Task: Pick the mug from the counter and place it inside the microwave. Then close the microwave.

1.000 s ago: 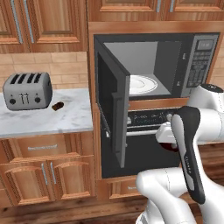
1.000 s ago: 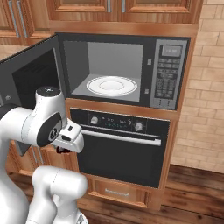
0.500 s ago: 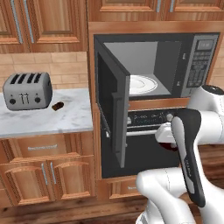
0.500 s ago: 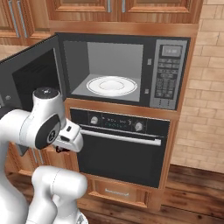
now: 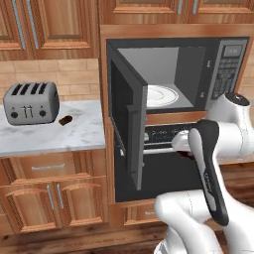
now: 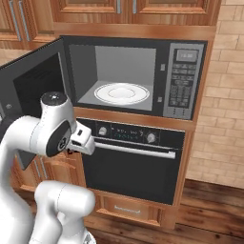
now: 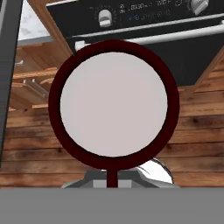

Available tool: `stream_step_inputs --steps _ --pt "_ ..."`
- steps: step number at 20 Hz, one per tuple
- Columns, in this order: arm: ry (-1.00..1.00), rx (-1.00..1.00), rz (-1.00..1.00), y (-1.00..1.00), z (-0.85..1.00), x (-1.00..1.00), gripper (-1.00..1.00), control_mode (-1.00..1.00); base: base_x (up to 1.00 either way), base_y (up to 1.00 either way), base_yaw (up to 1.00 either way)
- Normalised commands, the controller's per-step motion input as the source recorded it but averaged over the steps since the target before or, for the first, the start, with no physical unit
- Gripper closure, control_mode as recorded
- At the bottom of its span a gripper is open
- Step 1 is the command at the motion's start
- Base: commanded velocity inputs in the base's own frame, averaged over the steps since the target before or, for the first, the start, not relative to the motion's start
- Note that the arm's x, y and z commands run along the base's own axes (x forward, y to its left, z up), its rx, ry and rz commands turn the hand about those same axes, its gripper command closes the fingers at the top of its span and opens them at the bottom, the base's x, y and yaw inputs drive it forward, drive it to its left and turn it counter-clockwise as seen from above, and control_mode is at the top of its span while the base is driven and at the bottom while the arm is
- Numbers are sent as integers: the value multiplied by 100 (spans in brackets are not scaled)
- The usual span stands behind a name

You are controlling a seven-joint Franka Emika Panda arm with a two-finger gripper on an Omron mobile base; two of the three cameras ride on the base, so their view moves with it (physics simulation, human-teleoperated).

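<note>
The dark red mug (image 7: pixel 113 103) faces the hand camera mouth-on, its pale inside ringed by the dark rim, held in the air in front of the black oven. My gripper (image 5: pixel 183 145) (image 6: pixel 82 142) is shut on the mug, below the microwave's opening and just right of its door; the finger tips show on either side of the mug's handle. The grey microwave (image 5: pixel 228 74) (image 6: pixel 183 81) stands open, its dark door (image 5: pixel 126 129) (image 6: pixel 33 90) swung out to the left. Inside lies the white round plate (image 5: pixel 158 95) (image 6: pixel 121 93). The marble counter (image 5: pixel 49 134) lies to the left.
A grey toaster (image 5: pixel 31 102) and a small brown oblong lump (image 5: pixel 65 120) sit on the counter. The black oven (image 6: pixel 128 162) (image 7: pixel 144 48) with knobs and a bar handle is right under the microwave. Wooden cabinets surround it; wooden floor below.
The hand with the mug has crept slightly upward in front of the oven. Door, plate and counter things stand as before.
</note>
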Motion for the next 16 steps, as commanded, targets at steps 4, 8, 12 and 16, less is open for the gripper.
stream_step_inputs --steps 4,8,12,16 --pt "0 0 0 -1 50 81 100 -100 0 0 0" --pt "0 0 0 -2 48 72 100 -100 0 0 0" --pt "0 0 0 -25 17 75 100 -100 0 0 0" --pt "0 0 0 -30 0 89 100 -100 0 0 0"
